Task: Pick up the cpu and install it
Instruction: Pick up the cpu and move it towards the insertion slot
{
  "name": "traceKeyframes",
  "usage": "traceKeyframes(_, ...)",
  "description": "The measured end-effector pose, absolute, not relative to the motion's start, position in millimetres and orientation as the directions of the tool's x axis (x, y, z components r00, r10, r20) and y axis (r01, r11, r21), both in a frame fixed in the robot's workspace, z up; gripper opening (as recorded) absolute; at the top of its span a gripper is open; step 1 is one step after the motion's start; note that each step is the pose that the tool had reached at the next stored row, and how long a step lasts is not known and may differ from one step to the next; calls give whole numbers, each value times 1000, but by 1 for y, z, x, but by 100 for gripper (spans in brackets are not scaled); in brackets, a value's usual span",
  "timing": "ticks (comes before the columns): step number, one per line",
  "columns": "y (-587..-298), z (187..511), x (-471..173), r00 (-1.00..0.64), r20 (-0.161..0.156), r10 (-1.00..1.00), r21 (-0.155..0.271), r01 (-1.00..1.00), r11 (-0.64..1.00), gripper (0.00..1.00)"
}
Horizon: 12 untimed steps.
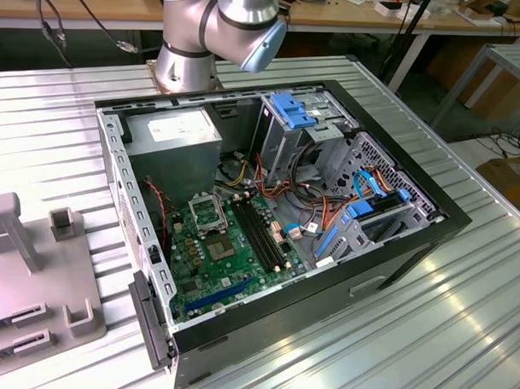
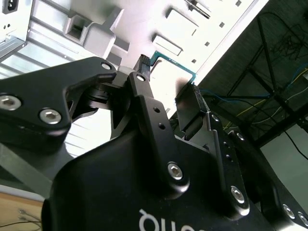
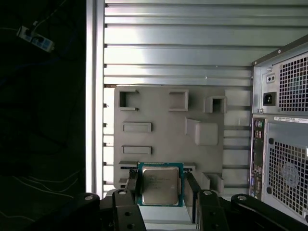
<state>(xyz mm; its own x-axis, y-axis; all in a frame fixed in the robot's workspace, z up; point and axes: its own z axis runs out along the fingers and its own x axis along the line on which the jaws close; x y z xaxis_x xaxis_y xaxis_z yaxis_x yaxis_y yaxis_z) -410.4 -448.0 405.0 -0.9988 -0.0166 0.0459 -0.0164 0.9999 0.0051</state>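
Ribbed metal tabletop [image 1: 461, 321] carries everything here. Nearest in the first wrist view, the gripper [image 3: 161, 177] has its two black fingers [image 3: 132, 190] pressed against opposite edges of the cpu [image 3: 160, 185], pinching it silver face up with the green rim showing all round. Beyond the chip lies the grey fixture plate [image 3: 163, 115]; the cpu is near that plate's edge farthest from its row of three open pockets. Just beside the plate stands the vented rear panel of the computer case [image 3: 284, 144].

In the exterior view the case sits open at the middle of the table. The green motherboard [image 1: 219, 266] lies on its floor, and the black socket [image 1: 210, 214] is at the board's corner nearest the power supply [image 1: 172, 136]. The arm [image 1: 219, 27] stands on the table beyond the case.

For this hold to go well, I judge the chip should stay level and centred between the fingers. It should be squeezed only by its edges and no harder than needed, since a tilt or slip would put its underside at risk.

The cpu hangs clear of the plate. Its underside is hidden. In the second wrist view only part of its green rim stands out against the bright plate. The arm is cut off by the exterior view's upper edge, and whether the socket's frame is open is too small to tell.
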Motion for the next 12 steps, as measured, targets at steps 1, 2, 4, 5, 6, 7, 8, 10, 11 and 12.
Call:
traceKeyframes(1,-448,405,-409,-999,46,-17,5,-16,1000,47)
traceKeyframes(2,-448,405,-408,-999,46,-17,5,-16,1000,47)
traceKeyframes(4,-448,405,-406,-999,46,-17,5,-16,1000,47)
traceKeyframes(5,-448,405,-405,-999,46,-17,5,-16,1000,47)
traceKeyframes(6,-448,405,-404,-999,46,-17,5,-16,1000,47)
traceKeyframes(7,-448,405,-403,-999,46,-17,5,-16,1000,47)
traceKeyframes(8,-448,405,-402,-999,46,-17,5,-16,1000,47)
traceKeyframes(10,-448,405,-400,-999,46,-17,5,-16,1000,47)
traceKeyframes(11,-448,405,-399,-999,46,-17,5,-16,1000,47)
traceKeyframes(12,-448,405,-398,-999,46,-17,5,-16,1000,47)
